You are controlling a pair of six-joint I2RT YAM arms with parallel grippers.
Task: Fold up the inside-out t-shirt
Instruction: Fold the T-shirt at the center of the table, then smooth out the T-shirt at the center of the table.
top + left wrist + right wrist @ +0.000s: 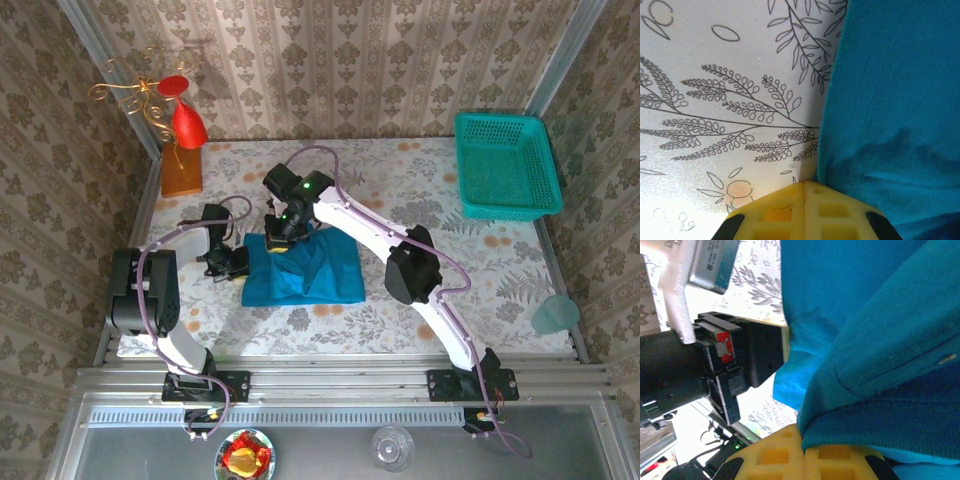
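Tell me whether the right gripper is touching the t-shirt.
Touching. The right wrist view shows the teal cloth of the t-shirt running down into the closed right gripper, pressed against its yellow fingertips with no gap.

No legible text — grey label [715, 262], print too blurred to read

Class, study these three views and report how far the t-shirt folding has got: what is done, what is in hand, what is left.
Done: the t-shirt lies as a compact, layered rectangle on the table. In hand: the right gripper is shut on a fold at its far-left corner; the left gripper is shut at the left edge, grip unclear. Left: probably a final fold or smoothing, then release.
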